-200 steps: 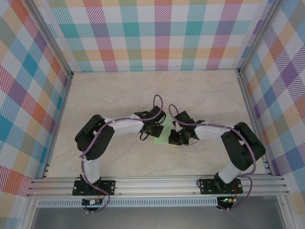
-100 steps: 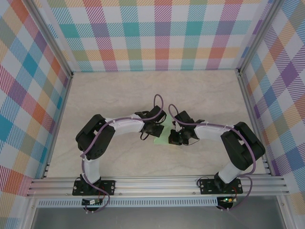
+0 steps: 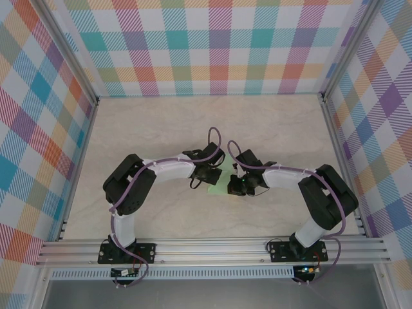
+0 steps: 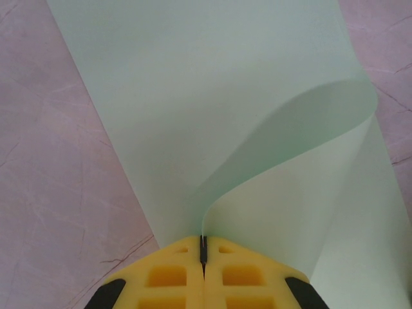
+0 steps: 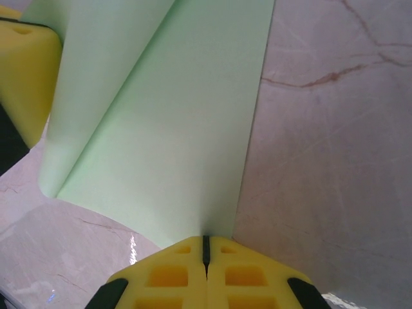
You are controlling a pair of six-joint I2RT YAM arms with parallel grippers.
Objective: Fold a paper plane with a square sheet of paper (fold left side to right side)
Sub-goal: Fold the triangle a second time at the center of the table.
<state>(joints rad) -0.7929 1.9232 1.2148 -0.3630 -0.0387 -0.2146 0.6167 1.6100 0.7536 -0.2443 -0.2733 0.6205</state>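
Near edge: an aluminium rail (image 3: 212, 248) carries both arm bases, and the two arms bend inward toward the middle of the table (image 3: 277, 129).

Left gripper (image 4: 203, 248): the yellow fingers (image 4: 167, 280) are pressed together with only a thin dark seam between them. A raised edge of the sheet of paper (image 4: 212, 96) runs straight into that seam, so it is pinching the paper.

Right gripper (image 5: 206, 244): its fingers are also pressed together, and the sheet's near edge meets the seam. It is pinching the paper as well (the pinch point itself is very small in the right wrist view).

Gripper spacing: from above, the two grippers stand close and face each other over the paper. One of the left gripper's yellow fingers shows at the left border of the right wrist view.

Sheet of paper: pale green and plain, it lies on the marbled tabletop between the grippers. One side is lifted and curled over in a soft, uncreased arc — the rest lies flat on the table.

From above: only a small green patch shows, since both wrists cover most of the sheet.

Far side: checked walls (image 3: 219, 45) in many colours enclose the table.
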